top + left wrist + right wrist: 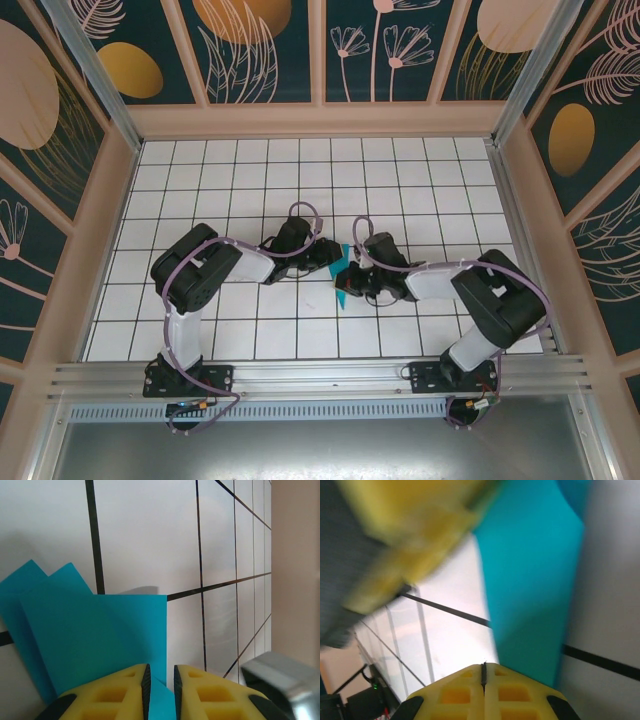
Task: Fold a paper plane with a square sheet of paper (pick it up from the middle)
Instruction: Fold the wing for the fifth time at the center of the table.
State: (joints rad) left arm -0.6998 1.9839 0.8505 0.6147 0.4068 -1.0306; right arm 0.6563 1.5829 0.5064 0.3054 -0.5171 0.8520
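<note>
Reaching in from both sides, my arms met over the middle of the tiled worktop [250, 190], the left arm [200, 268] bent inward and the right arm [490, 295] mirroring it. Between them sat the paper [343, 280], only a small teal patch from above.

From my left wrist it read as already part-folded. Layers overlapped, two corners poked out on one side and a straight edge ran down the other. It threw a shadow on the tiles, so I judged it lifted off the worktop, not lying flat.

My left jaws were nearly closed, held above the paper with nothing between the yellow pads [115, 697]. My right jaws were almost fully closed, most likely with something thin between the pads. The paper ran just beside their tip, and I could not tell whether it was what they held. A blurred yellow finger [410, 535] of the left arm hung close above.

I took the step to be setting a crease mid-fold. To do it well, the left jaws had to hold steady above the paper. The almost closed right tip should work as a presser, sliding along the fold line only once the edges matched. Thin paper buckles easily, so the pressure belonged across the layers, never pulling away from the fold.
</note>
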